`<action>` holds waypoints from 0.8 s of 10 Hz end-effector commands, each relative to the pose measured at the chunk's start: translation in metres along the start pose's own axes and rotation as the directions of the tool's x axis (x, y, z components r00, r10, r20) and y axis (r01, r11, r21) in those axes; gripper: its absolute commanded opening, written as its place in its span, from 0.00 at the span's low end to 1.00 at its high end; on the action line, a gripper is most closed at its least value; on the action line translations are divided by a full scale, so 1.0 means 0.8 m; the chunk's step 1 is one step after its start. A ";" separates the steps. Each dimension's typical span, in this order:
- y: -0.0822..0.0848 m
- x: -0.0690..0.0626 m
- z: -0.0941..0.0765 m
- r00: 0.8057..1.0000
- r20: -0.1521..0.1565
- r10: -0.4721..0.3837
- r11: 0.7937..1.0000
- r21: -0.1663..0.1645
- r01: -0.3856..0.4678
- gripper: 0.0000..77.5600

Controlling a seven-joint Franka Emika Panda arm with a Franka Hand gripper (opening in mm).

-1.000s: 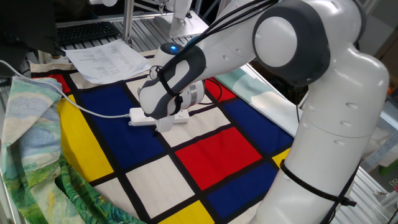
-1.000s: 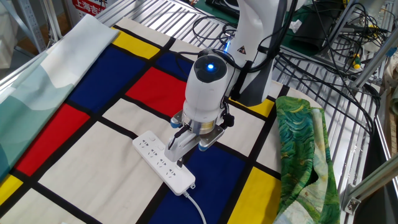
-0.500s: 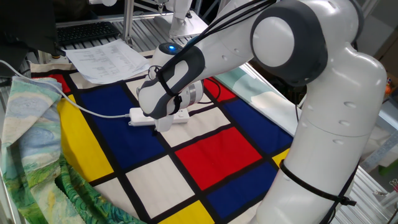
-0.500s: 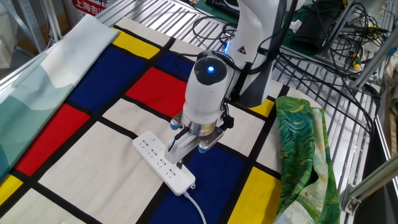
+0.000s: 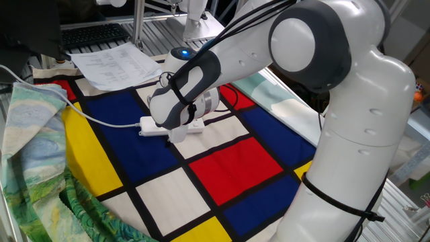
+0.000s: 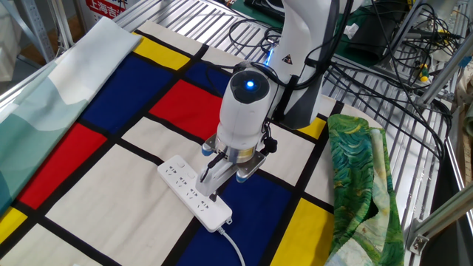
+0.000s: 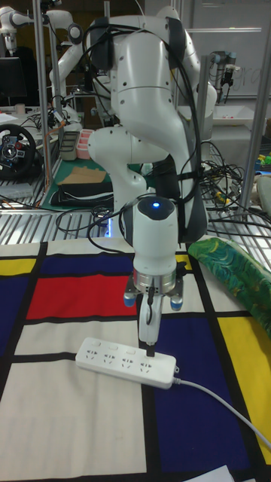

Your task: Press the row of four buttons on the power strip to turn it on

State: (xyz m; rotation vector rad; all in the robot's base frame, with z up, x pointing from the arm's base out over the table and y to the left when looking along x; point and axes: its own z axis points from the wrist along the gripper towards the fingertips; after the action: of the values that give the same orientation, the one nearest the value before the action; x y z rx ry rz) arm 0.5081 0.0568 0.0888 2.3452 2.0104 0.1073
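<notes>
The arm is reaching down, its gripper (image 7: 150,348) pointing vertically at the power strip (image 7: 126,362), which is lying on the colour-block cloth (image 6: 89,185) directly under the fingers (image 6: 207,179). The fingertips are meeting the strip's top face; whether they are apart or together, I cannot tell.

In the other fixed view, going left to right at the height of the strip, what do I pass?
Red square of the checked cloth → long white plastic power strip → the arm's gripper, tips down on the strip → green patterned cloth bundle.
</notes>
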 end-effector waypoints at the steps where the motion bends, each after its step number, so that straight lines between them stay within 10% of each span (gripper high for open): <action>1: 0.002 0.000 -0.001 1.000 -0.001 0.002 1.000 -0.003 -0.002 1.00; 8: -0.006 -0.007 0.003 1.000 0.005 0.021 1.000 -0.005 -0.021 1.00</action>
State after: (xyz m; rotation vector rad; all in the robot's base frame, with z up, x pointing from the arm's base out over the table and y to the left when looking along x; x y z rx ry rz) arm 0.5040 0.0545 0.0855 2.3533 2.0038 0.1023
